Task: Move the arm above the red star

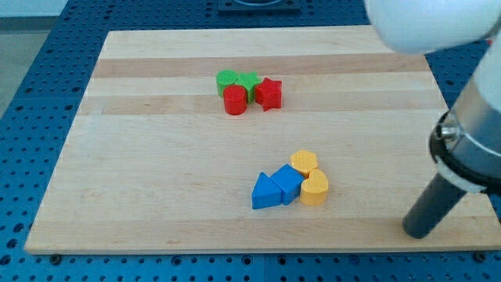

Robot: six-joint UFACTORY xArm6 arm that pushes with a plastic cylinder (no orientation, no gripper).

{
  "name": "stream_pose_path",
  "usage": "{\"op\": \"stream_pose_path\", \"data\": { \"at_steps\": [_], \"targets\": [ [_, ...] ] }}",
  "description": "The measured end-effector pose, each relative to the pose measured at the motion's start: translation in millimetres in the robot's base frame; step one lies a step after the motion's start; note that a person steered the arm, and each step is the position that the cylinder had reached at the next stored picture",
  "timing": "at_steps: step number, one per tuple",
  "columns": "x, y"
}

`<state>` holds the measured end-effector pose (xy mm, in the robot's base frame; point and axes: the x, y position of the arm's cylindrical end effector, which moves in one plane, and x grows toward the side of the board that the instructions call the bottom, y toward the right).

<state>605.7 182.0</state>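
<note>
The red star [268,93] lies on the wooden board [156,157] toward the view's top centre. It touches a green star [248,82] on its left. A red cylinder [235,100] and a green cylinder [227,79] sit in the same cluster. My tip [416,233] is at the view's bottom right, near the board's lower right corner. It is far from the red star, down and to the right of it, touching no block.
A second cluster lies at the lower centre: a blue triangle [265,193], a blue cube [287,184], a yellow hexagon [304,163] and a yellow heart-shaped block [315,188]. The arm's white body [427,23] fills the top right corner.
</note>
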Motion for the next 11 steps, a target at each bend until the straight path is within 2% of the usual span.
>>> {"op": "stream_pose_path", "data": {
  "at_steps": [2,3,6,8,9,11],
  "targets": [
    [-0.4,-26.7],
    [-25.7,-13.1],
    [-159.2,3.6],
    [-259.5,-11.2],
    [-276.6,-42.1],
    [-273.5,-125.4]
  ]
}}
